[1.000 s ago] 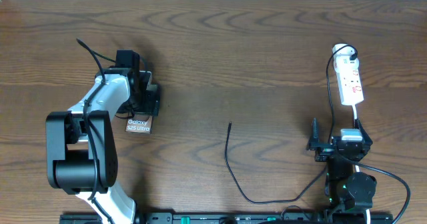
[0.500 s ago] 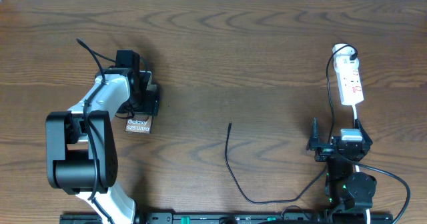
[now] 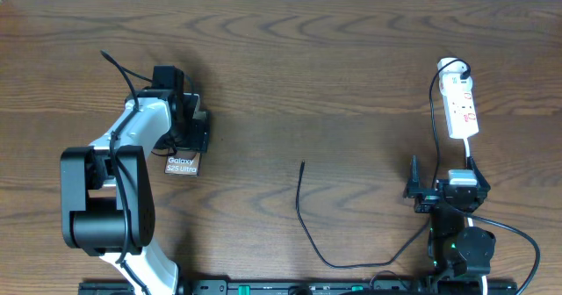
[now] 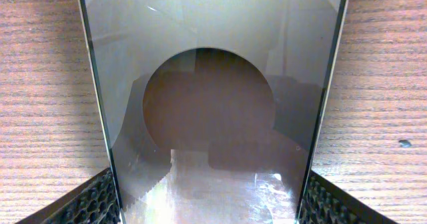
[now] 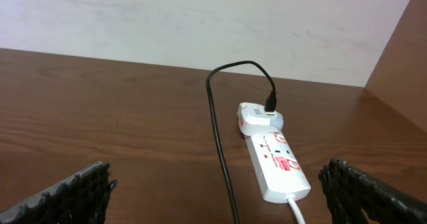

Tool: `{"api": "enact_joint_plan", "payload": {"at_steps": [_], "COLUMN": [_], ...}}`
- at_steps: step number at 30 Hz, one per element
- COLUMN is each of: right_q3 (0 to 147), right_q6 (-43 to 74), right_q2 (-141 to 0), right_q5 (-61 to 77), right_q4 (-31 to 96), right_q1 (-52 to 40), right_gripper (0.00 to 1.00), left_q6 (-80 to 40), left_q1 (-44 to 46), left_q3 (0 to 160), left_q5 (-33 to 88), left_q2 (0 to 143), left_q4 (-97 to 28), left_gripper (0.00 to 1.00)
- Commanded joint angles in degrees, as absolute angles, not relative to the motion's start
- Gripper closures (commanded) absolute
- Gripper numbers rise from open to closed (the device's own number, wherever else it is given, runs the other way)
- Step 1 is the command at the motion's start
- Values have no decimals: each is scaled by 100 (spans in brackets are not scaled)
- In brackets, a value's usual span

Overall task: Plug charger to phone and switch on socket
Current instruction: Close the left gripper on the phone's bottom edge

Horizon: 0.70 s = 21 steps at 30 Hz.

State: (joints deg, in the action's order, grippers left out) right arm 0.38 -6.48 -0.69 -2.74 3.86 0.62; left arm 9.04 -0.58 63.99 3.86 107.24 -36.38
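Note:
The phone (image 3: pixel 182 164) lies on the wooden table at the left, its brown "Galaxy S25 Ultra" end showing below my left gripper (image 3: pixel 190 126). In the left wrist view the phone's glossy grey face (image 4: pixel 213 64) fills the frame, and my left gripper (image 4: pixel 210 204) is closing on its two long edges. The charger cable's free plug tip (image 3: pixel 303 164) lies in mid-table, apart from the phone. The cable (image 5: pixel 217 131) loops along the front and runs up to a white plug on the socket (image 3: pixel 460 102). My right gripper (image 3: pixel 442 181) is open and empty just short of the socket (image 5: pixel 273 161).
The left arm's white body and base (image 3: pixel 105 198) stand at the front left. The right arm's base (image 3: pixel 461 247) is at the front right. A pale wall (image 5: pixel 200 17) runs behind the table and a wooden side panel (image 5: pixel 407 57) stands at the right.

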Motion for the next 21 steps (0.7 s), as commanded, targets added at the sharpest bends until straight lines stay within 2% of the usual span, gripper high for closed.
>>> {"api": "enact_joint_plan", "payload": {"at_steps": [1, 6, 21], "right_q3": [32, 32, 32], "right_q6": [-585, -585, -585], "right_q2": [-38, -38, -38], "right_q5": [-263, -263, -263], "right_q4": [410, 410, 410], "right_q1": [38, 38, 38], "right_gripper": [1, 1, 1], "left_q6": [934, 934, 934], "left_q1": [-56, -56, -56], "left_q3": [6246, 6246, 6246], "left_q5": [342, 340, 342], "left_q2": [10748, 10748, 10748], "left_q4": [-3653, -3653, -3653], "left_gripper": [23, 27, 28]}}
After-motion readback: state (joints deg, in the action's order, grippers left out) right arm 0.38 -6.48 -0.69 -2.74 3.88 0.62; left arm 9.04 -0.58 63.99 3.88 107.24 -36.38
